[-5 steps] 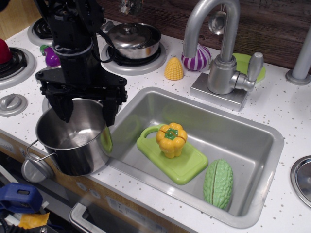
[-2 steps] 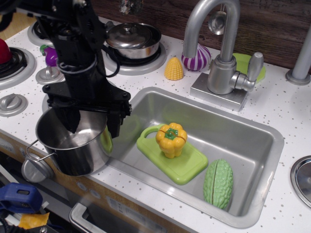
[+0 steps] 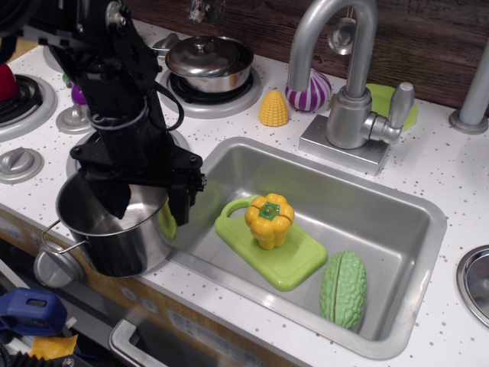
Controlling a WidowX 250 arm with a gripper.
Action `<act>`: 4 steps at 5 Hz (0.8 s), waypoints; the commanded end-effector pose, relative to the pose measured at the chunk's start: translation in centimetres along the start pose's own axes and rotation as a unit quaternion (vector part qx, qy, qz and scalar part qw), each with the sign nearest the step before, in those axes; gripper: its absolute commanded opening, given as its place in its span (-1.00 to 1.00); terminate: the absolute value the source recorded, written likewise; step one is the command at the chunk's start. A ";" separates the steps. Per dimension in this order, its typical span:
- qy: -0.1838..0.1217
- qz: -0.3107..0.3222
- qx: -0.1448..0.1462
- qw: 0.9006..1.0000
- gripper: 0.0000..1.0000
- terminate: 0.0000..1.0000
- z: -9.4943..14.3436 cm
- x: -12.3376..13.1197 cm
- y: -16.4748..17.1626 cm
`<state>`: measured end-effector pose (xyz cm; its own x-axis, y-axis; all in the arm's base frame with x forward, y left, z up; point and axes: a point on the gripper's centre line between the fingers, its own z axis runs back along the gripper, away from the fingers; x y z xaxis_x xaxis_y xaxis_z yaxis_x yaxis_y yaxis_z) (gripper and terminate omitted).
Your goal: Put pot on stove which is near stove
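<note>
We see the pot [image 3: 114, 229] standing upright at the near left edge of the white speckled counter [image 3: 428, 164], just left of the sink [image 3: 382, 229]. Its wire loop handle [image 3: 57, 241] sticks out to the near left, above a grey control knob [image 3: 55, 269].

The black gripper [image 3: 145, 200] hangs over the pot with its fingers spread apart — the left finger [image 3: 114, 197] reaches down inside the pot, while the right finger [image 3: 180, 200] hangs outside the pot's right wall, so the rim sits between them. We cannot tell whether either finger touches the steel.

A stove [image 3: 23, 103] with a black coil centre lies at the far left, well apart from the pot, with something red [image 3: 8, 80] resting on it. Another burner sits farther back under the lidded steel pan [image 3: 208, 61]. A purple item [image 3: 79, 93] peeks out left of the arm, mostly hidden.

In the sink, a yellow bell pepper [image 3: 269, 219] stands on a green cutting board [image 3: 275, 256], and a bumpy green gourd [image 3: 344, 289] lies just to its right. Behind the sink rises the grey faucet [image 3: 344, 84], with a yellow corn piece [image 3: 273, 108] and a purple-and-white striped vegetable [image 3: 309, 92] on the counter to its left — both near the lidded pan.
</note>
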<state>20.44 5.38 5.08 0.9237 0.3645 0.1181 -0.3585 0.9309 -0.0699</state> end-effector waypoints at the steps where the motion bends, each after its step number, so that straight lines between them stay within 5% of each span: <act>1: -0.002 0.008 -0.021 1.000 1.00 -1.00 -0.9 0.1 0.3; 2: -0.008 0.018 -0.022 1.000 -1.00 -1.00 -1.4 -0.3 0.1; 4: -0.012 0.013 -0.015 1.000 -1.00 -1.00 -0.8 0.0 0.1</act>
<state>19.89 5.31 3.73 0.9219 0.3740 0.1010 -0.3695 0.9272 -0.0615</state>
